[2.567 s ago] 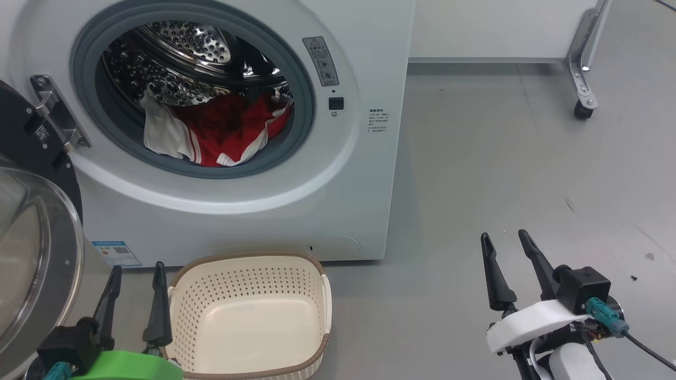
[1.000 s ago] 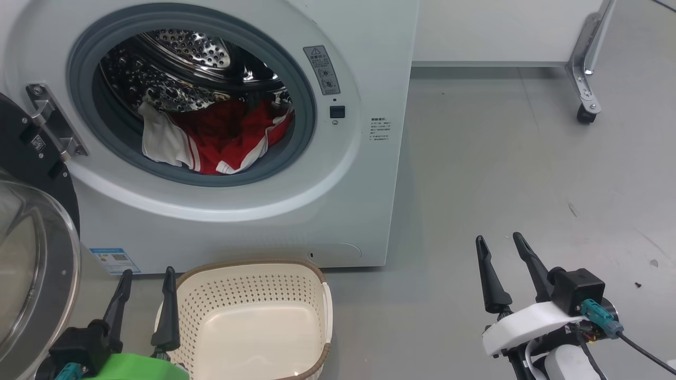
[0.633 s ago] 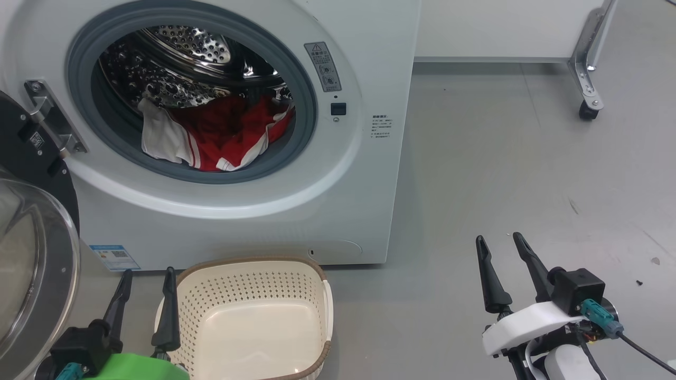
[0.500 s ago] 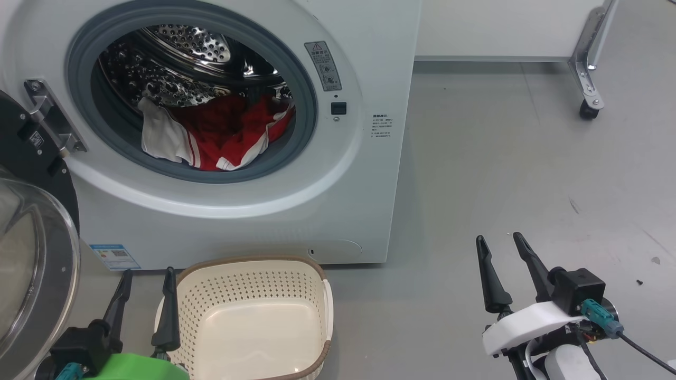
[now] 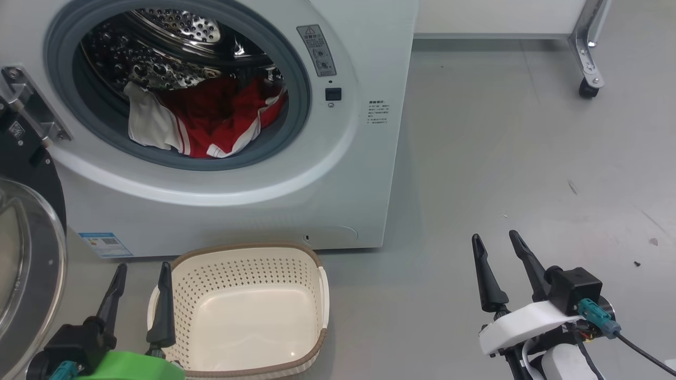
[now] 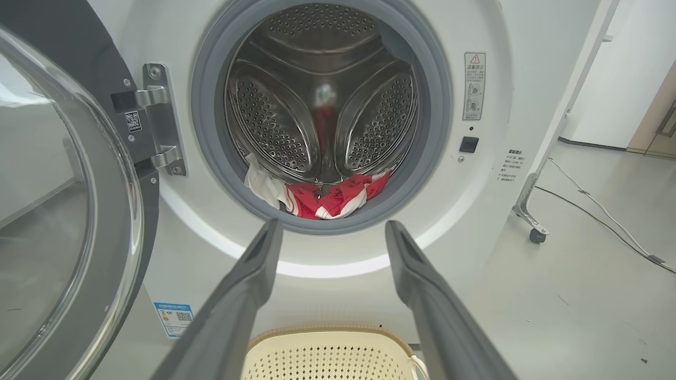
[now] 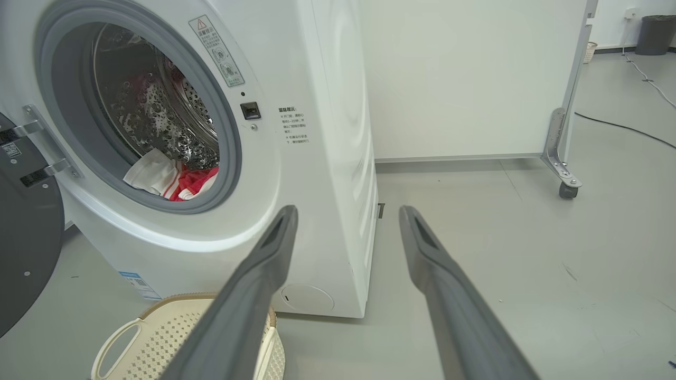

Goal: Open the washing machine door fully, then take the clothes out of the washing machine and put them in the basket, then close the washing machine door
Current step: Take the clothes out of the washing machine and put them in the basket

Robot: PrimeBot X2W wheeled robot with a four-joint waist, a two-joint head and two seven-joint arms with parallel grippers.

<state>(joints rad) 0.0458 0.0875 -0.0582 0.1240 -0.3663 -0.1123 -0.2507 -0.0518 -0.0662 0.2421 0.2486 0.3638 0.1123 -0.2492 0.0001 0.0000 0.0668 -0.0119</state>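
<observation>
The door (image 5: 26,264) stands wide; left tool (image 5: 143,265) and right tool (image 5: 495,236) gape empty. Reach deep, pinch the clothes (image 5: 211,126) mid-bunch.

Smooth grey floor (image 5: 501,158) spreads out before me, lightly scuffed and speckled. To my right stands a white panel (image 7: 465,79) on a castered metal leg (image 5: 587,68). A cable (image 6: 607,214) trails across the floor, with a dark bin (image 7: 655,34) far off.
</observation>
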